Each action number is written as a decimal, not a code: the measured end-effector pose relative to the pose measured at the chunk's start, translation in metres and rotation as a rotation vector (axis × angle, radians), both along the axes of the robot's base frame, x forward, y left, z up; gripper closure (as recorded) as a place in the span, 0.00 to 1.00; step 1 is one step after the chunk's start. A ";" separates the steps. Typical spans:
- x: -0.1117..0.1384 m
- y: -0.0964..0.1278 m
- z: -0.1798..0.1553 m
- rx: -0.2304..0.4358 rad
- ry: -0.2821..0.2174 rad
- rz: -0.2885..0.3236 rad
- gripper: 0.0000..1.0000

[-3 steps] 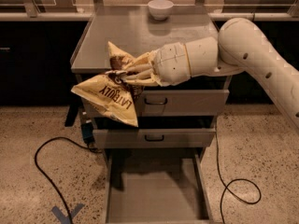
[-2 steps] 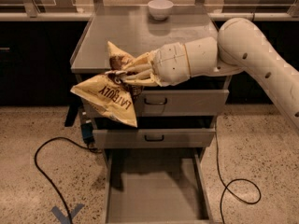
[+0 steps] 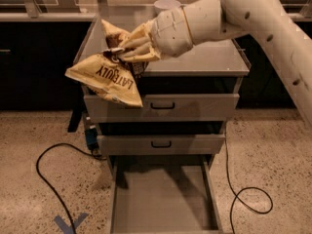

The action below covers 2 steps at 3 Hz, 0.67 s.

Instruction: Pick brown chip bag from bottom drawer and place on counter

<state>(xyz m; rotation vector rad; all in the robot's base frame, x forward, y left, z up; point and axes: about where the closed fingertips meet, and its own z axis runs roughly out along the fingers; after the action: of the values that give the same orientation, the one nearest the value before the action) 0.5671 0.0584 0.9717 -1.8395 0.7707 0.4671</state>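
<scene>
My gripper (image 3: 127, 49) is shut on the brown chip bag (image 3: 108, 75), a crinkled tan-yellow foil bag. The bag hangs in the air over the front left corner of the counter (image 3: 195, 57), in front of the upper drawer front. My white arm reaches in from the upper right. The bottom drawer (image 3: 162, 199) stands pulled out at the foot of the unit, with a bare grey floor.
Two closed grey drawer fronts with dark handles (image 3: 162, 105) sit below the counter. A white bowl (image 3: 166, 6) stands at the counter's back edge. Black cables (image 3: 48, 179) lie on the speckled floor left and right of the unit. Dark cabinets stand behind.
My gripper has lifted the chip bag higher, toward the level of the counter top.
</scene>
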 end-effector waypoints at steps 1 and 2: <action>0.040 -0.008 0.061 -0.042 -0.158 -0.081 1.00; 0.094 -0.039 0.112 -0.024 -0.282 -0.240 1.00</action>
<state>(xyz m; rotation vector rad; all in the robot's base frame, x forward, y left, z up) 0.6610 0.0192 1.0841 -1.7581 0.7909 0.0426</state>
